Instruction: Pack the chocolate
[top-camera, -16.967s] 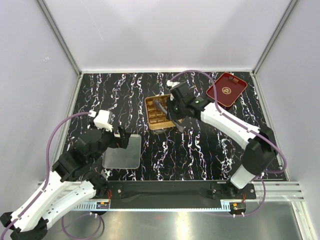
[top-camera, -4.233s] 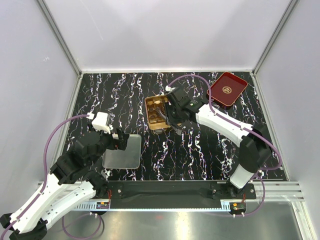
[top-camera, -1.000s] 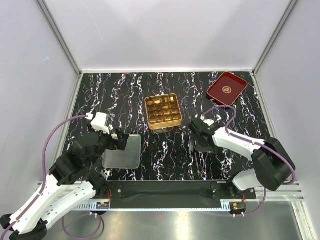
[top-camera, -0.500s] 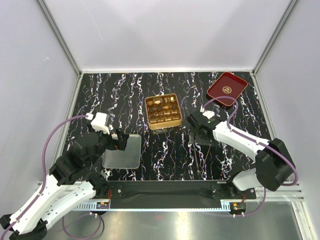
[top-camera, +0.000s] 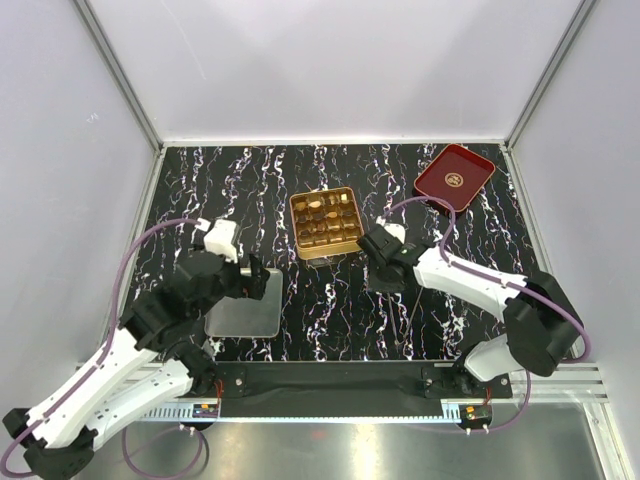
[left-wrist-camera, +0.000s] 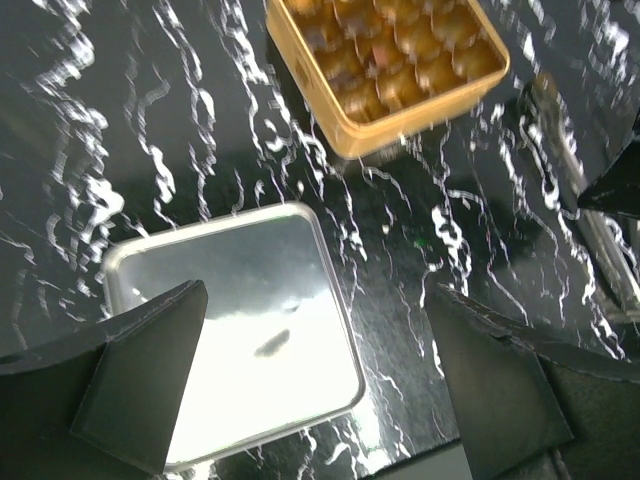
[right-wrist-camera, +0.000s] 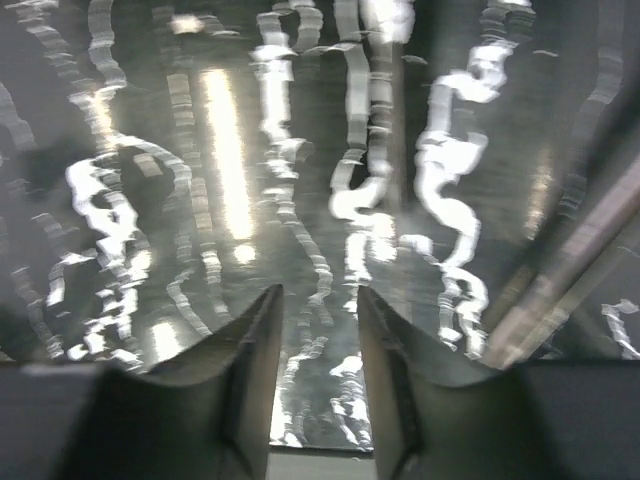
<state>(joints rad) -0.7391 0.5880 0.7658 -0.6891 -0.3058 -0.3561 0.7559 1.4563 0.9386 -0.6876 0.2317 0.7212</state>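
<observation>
The chocolate (top-camera: 318, 212) is several small brown, tan and golden pieces sitting in the cells of the gold grid tin (top-camera: 352, 239) at mid-table. The left wrist view also shows the chocolate (left-wrist-camera: 400, 50) in the tin (left-wrist-camera: 345, 135). My right gripper (top-camera: 383, 272) is low over bare table just right of the tin. Its jaws stand a small gap apart with nothing between them (right-wrist-camera: 315, 370). My left gripper (top-camera: 256, 280) hovers over a silver tray, wide open and empty (left-wrist-camera: 320, 380).
The silver tray (top-camera: 243, 303) lies at the front left and looks empty in the left wrist view (left-wrist-camera: 235, 320). Metal tongs (top-camera: 405, 315) lie on the table right of my right gripper. A dark red tray (top-camera: 455, 178) sits at the back right corner.
My right gripper has left the tin, come down to the table and now shifted left and back, away from the tongs lying there. My left arm has moved forward and slightly right.
</observation>
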